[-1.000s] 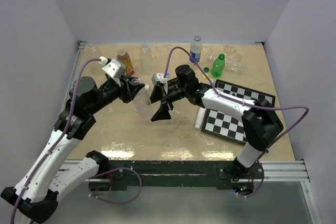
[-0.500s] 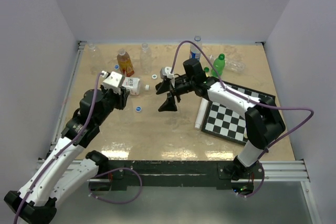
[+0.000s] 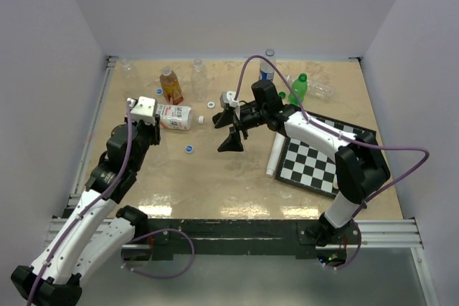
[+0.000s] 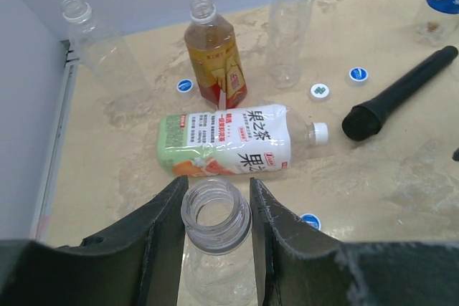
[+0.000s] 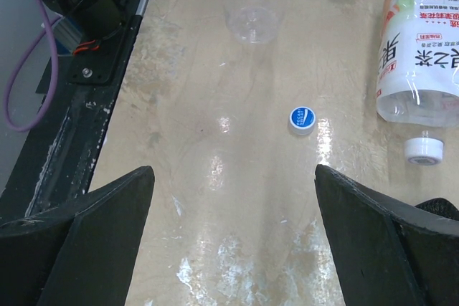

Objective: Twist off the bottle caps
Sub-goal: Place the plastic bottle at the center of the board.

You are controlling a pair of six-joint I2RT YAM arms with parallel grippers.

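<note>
The left gripper (image 4: pixel 215 191) has its two fingers pressed on the neck of a clear bottle (image 4: pixel 216 249), one finger on each side just under the open mouth; this bottle has no cap. The left arm reaches forward along the left side of the table (image 3: pixel 237 177), and its wrist ends just beside a labelled bottle (image 4: pixel 229 141) that lies on its side. This lying bottle has a white cap (image 4: pixel 320 132) on its neck. Behind it an amber bottle (image 4: pixel 215 59) stands upright and uncapped. Loose caps lie on the table around them: a blue cap (image 4: pixel 185 85) beside the amber bottle, another blue cap (image 4: pixel 358 74) near a black microphone (image 4: pixel 398 94), and a white cap with green print (image 4: pixel 320 91) between them. The right gripper (image 5: pixel 233 170) has its jaws spread wide, holding nothing and touching nothing. A single blue cap (image 5: pixel 302 119) lies on the table ahead of it, apart from both fingers. The right arm bends over the chessboard (image 3: pixel 323 155) and reaches left to the middle of the table, its gripper pointing toward the left arm.
</note>
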